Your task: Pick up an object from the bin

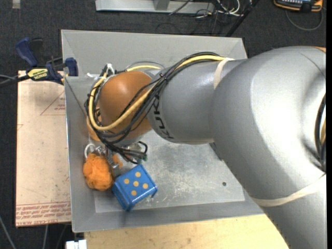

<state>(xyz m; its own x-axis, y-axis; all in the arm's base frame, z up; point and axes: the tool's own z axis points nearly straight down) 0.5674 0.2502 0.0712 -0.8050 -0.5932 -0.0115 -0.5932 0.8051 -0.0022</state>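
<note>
Two things lie close together near the front-left corner of the bin [197, 183]: a fuzzy orange ball [97, 173] and a blue die [134, 187] with yellow pips. The ball sits near the left wall. The die is just beside it, toward the front edge, and rests tilted rather than flat. They seem to touch, though the shadow between them makes that uncertain.

The arm [249, 113] reaches over the bin from its right edge. Its wrist sits under a rounded brown-orange cover [122, 100] looped with black and yellow cables [98, 115]. The gripper [115, 152] hangs low beneath that cover on the bin's left side, just behind the ball and the die and nearest to the top of the ball. Cover and cables hide most of it, so I cannot tell whether it is spread or pressed together. The ball and the die both rest on the bin floor.
</note>
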